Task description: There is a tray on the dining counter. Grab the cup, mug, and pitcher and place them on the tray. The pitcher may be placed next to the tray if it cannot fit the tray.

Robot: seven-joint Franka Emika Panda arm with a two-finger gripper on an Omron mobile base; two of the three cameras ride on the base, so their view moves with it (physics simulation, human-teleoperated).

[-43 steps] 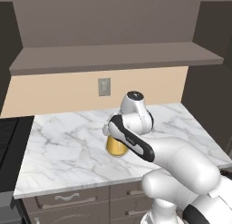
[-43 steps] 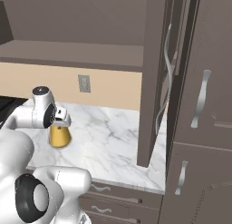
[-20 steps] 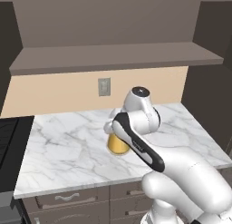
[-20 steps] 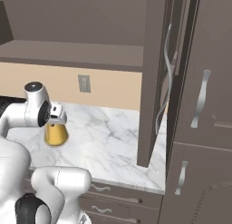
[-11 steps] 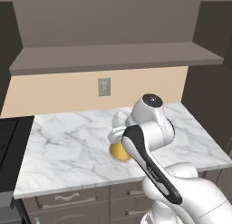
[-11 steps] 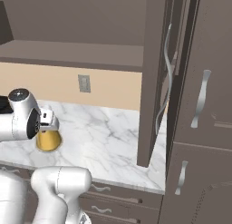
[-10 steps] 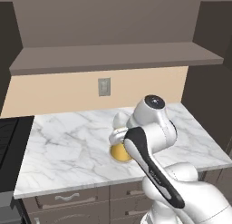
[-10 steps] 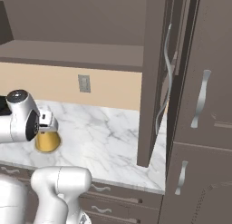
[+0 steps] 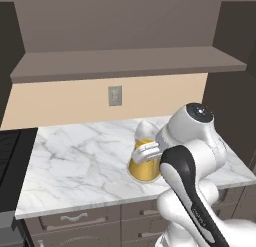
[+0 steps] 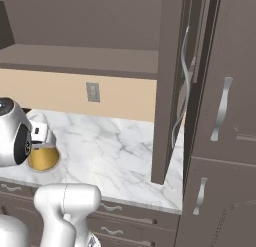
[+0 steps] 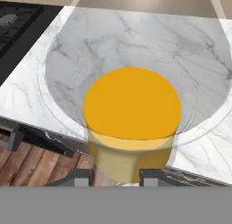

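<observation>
1. The clear glass pitcher with orange-yellow liquid (image 9: 144, 163) sits directly between the two finger tips of the white arm's gripper (image 11: 117, 175), so there is no offset to close. In the hand view the pitcher (image 11: 132, 116) extends straight away from the claw along its own long axis.
2. The claw is clamped on the pitcher's handle.
3. The pitcher is at the near right part of the short white grey-veined marble top with drawers (image 9: 75, 166); I cannot tell if its base touches it.
4. The blue tray is not visible here, so I judge that carrying the pitcher away comes next.
</observation>
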